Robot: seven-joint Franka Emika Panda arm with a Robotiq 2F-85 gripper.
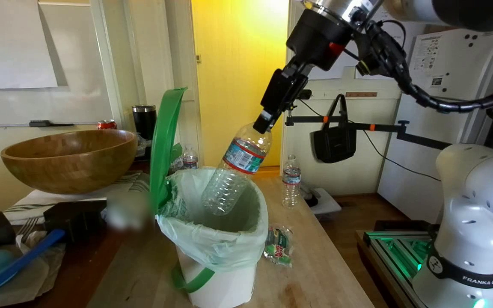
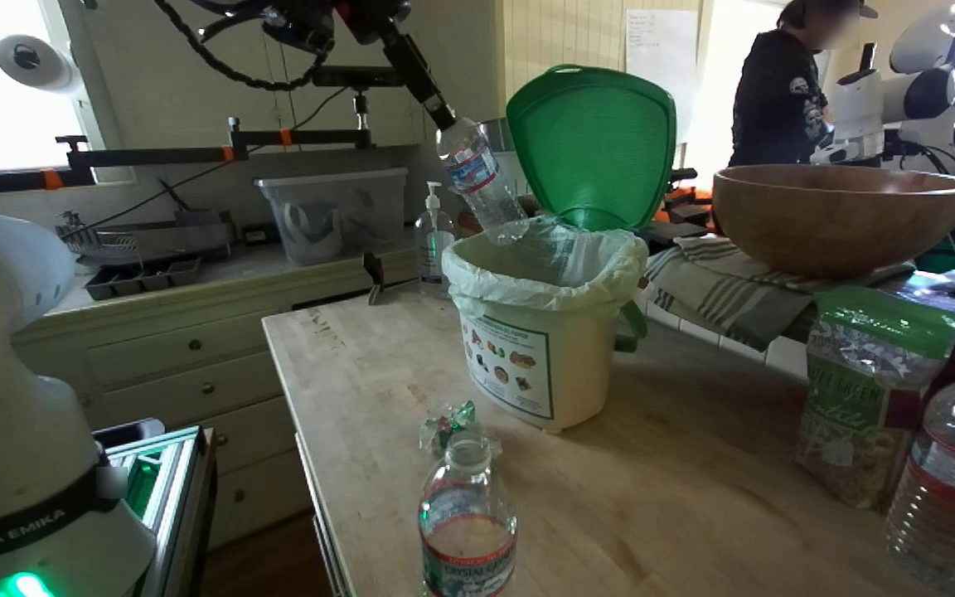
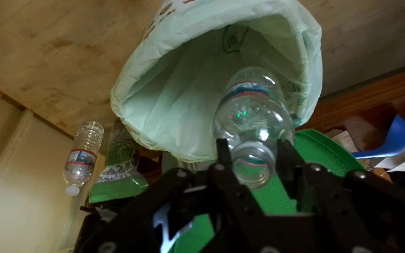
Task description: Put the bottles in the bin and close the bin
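Inside the robot-side bench edge, the end effector held a light-looking bottle by its — presumably stiffest — neck.

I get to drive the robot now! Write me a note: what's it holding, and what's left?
Gripper: shut on a tilted bottle, base at the mouth of the bin.
Green lid: standing open.
Waiting: an uncapped bottle and a capped bottle, both upright on the table.
Done: one bottle brought to the bin; none seen loose inside.
Left: let go, bin the other two, close the lid.
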